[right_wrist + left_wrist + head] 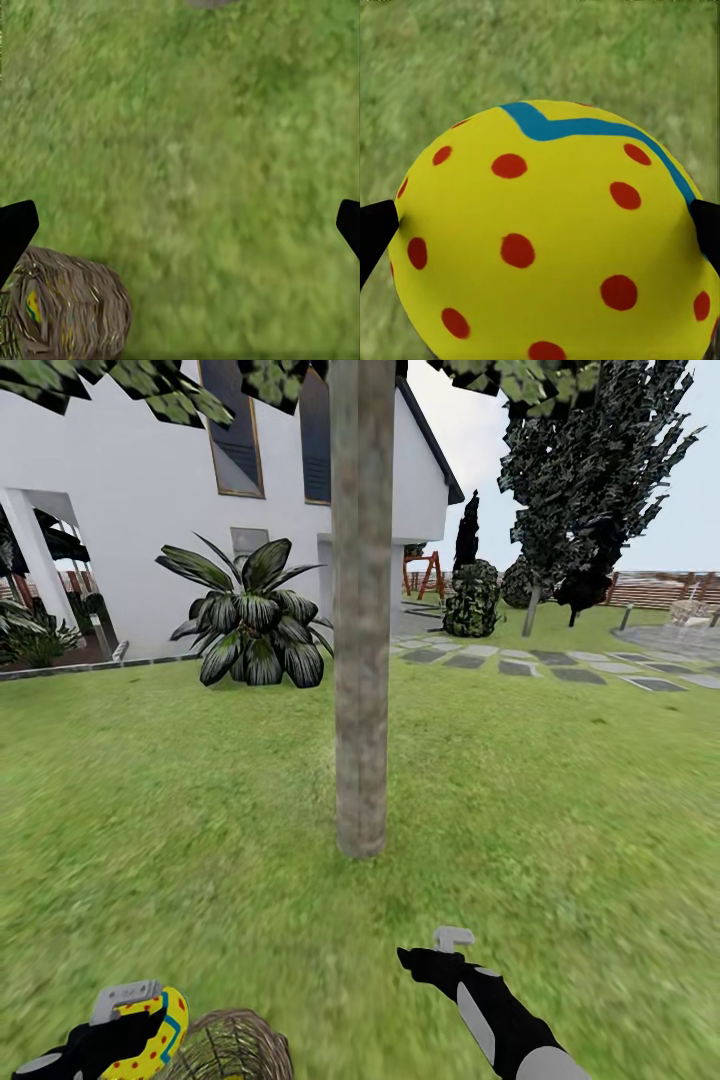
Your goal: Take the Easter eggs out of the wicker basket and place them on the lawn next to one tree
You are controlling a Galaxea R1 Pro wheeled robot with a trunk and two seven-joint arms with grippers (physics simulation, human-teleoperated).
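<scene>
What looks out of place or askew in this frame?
Nothing stands out. The left pincer holds a yellow red-dotted egg above the tan wicker basket; the grey-brown tree trunk stands upright on the green lawn.

Yellow Easter egg (547,232), red dots, blue zigzag; tan wicker basket (64,315).

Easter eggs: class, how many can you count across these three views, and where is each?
2 in view. One Easter egg is gripped by the left gripper; another's colours peek through the wicker basket. More may hide inside.
</scene>
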